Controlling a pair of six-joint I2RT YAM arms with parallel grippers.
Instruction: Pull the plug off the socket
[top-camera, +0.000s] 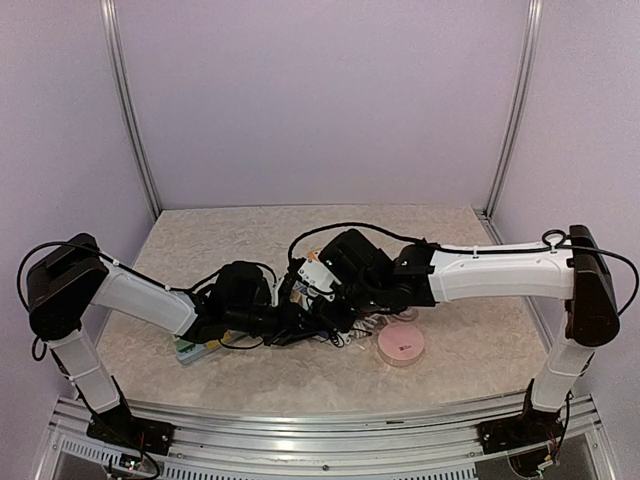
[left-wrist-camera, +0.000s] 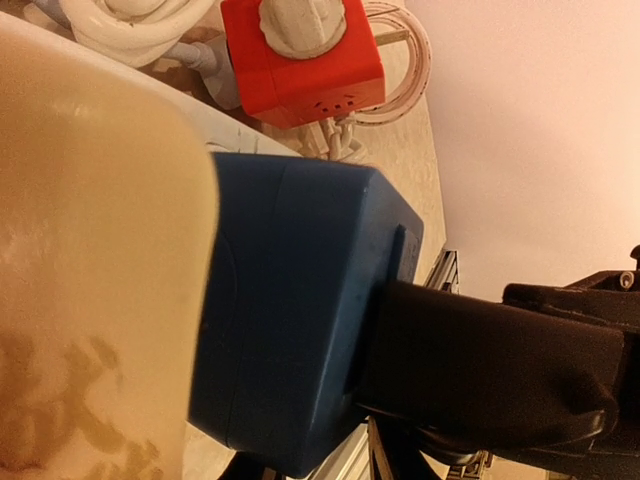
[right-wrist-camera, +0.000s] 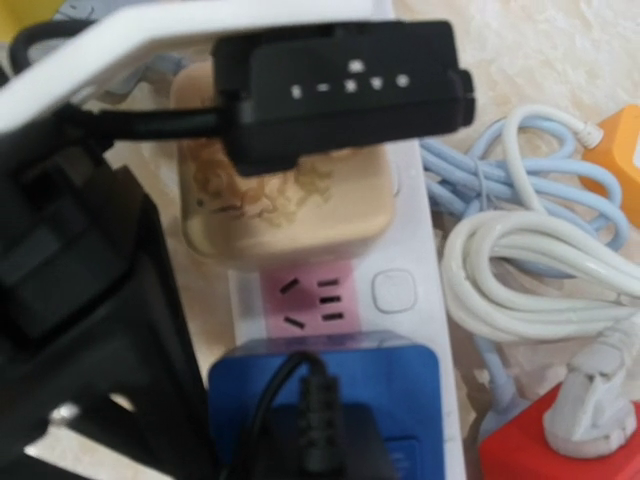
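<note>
- White plastic is making up the power strip (right-wrist-camera: 425, 300) that we are looking down on from the right wrist; it is lying on the speckled table (top-camera: 480, 330) under both arms.
- We are seeing a beige adapter (right-wrist-camera: 290, 200) sitting in the strip's far slot, a bare pink socket (right-wrist-camera: 310, 300) next to it, and a blue adapter (right-wrist-camera: 400, 385) in the near slot, with a black plug (right-wrist-camera: 318, 420) and its cord sitting in the blue one.
- We are finding the left arm's black wrist camera held above the beige adapter and hiding part of it.
- We are noting clutter just beside the strip: a coiled white cable (right-wrist-camera: 520, 270), a light blue cable (right-wrist-camera: 520, 170), a red cube (right-wrist-camera: 530, 450) with a white plug (right-wrist-camera: 600, 385) on it, and an orange corner (right-wrist-camera: 620, 160) at the frame edge.
- We are also spotting a pink round disc (top-camera: 400, 347) lying apart on the table.
- We are watching the left gripper (top-camera: 285, 322) and right gripper (top-camera: 330, 305) crowding together over the strip; whether either is clenched or released, we cannot tell.
- We are reading only white dots and a dash on the black camera; marks on the red cube and the disc are too small to read.
</note>
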